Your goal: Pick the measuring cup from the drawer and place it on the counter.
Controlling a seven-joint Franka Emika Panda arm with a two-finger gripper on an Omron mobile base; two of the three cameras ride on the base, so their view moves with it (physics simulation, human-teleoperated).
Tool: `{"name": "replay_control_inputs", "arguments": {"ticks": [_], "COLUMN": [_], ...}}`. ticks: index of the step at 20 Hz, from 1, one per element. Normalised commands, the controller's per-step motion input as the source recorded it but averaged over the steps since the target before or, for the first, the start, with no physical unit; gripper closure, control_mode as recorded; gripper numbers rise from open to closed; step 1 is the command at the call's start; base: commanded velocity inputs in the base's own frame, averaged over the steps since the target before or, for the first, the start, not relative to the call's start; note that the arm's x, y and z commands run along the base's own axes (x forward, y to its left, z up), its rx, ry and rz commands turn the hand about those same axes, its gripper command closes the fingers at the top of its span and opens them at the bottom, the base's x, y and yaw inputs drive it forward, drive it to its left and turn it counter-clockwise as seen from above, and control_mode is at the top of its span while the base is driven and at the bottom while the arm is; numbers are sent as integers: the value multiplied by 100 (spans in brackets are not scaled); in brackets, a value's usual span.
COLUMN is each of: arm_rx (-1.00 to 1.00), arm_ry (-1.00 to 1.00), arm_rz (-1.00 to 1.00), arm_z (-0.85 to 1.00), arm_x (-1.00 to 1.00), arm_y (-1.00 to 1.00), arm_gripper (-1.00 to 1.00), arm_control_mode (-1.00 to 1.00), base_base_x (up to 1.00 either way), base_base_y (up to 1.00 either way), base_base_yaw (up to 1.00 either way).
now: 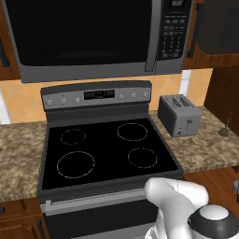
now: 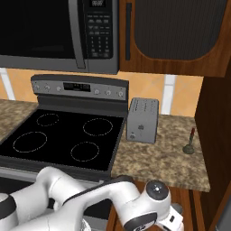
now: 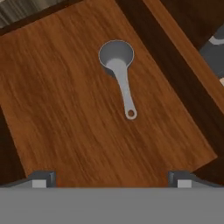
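In the hand view we look down past the claw [image 3: 111, 179], its two tips set wide apart with nothing between them, into the drawer [image 3: 65, 109]. On the drawer's wooden floor lies the cup [image 3: 119, 72], a grey measuring cup, apart from the tips and farther up the picture. Its bowl sits toward the top and its handle runs down and slightly right, ending in a small ring; the long axis runs roughly along the drawer's length. The drawer's dark wall [image 3: 183, 83] runs beside it, well apart from the handle.

The base views give us what the hand view lacks. Nearest is the arm [image 2: 113, 198], bent low in front of the stove [image 1: 107, 149]. Beyond it the countertop [image 2: 167, 158], speckled brown, lies right of the black stove top and carries a toaster [image 2: 143, 119] just beside the stove. Farther right stands a small red-tipped thing [image 2: 189, 142] we cannot identify. Above hangs the microwave [image 1: 93, 32], with a wooden cabinet [image 2: 176, 36] to its right.
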Motion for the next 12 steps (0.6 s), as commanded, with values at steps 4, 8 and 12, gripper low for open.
{"name": "replay_control_inputs", "arguments": {"ticks": [4,8,12], "arm_rx": [-11,-22,-7], "arm_ry": [-3,0,14], "arm_rz": [0,0,0], "arm_z": [-11,-28,-20], "arm_x": [37,35,36], "arm_y": [-20,-2,-1], "arm_gripper": [-100,-100,-100], "arm_control_mode": [-100,-100,-100], "base_base_x": [0,0,0], "base_base_y": [0,0,0], "base_base_yaw": [0,0,0]}}
